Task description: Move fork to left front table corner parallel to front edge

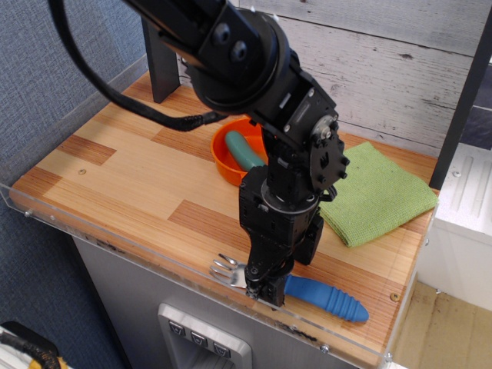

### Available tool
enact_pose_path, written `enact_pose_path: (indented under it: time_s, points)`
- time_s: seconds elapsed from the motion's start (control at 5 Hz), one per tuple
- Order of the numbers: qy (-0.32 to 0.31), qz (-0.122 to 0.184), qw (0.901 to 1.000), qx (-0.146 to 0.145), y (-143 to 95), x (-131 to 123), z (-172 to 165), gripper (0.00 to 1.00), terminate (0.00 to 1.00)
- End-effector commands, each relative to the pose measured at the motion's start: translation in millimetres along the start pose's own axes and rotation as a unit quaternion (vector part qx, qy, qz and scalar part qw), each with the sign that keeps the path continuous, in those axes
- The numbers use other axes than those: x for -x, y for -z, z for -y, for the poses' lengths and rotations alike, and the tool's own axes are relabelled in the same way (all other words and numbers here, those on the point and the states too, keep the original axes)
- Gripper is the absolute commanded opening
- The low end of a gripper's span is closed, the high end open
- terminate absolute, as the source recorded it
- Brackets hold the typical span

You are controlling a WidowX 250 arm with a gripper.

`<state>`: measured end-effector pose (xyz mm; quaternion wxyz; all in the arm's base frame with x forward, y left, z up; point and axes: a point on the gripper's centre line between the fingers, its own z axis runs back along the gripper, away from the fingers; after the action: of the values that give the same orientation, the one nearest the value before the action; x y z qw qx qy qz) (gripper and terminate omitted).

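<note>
The fork lies near the front edge [138,260] of the wooden table [131,177], right of the middle. Its blue ribbed handle [327,298] points right and its silver tines [224,269] point left. It lies roughly along the front edge, tilted slightly. My black gripper [260,290] comes straight down on the fork's neck, between tines and handle, and its fingers look shut on it. The neck is hidden by the fingers. The left front table corner [27,201] is far to the left.
An orange pan [227,167] holding a teal object [244,151] stands behind the gripper. A green cloth [377,196] lies at the right. A black post [161,69] stands at the back left. A clear acrylic rim runs along the table's front and left sides.
</note>
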<state>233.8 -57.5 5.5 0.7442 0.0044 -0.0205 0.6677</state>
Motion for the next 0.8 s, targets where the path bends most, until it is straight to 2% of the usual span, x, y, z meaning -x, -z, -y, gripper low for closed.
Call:
enact_pose_path:
  time_s: [0.0,0.4,0.6]
  points:
    - [0.036,-0.015,0.9981,0.047,-33.2,-1.0,8.4,1.00,0.00]
    - [0.153,-0.002,0.9880,0.025,-54.2,-8.9,16.8,1.00,0.00]
    - [0.276,0.039,0.9600,0.022,-64.4,-15.6,21.6,1.00,0.00]
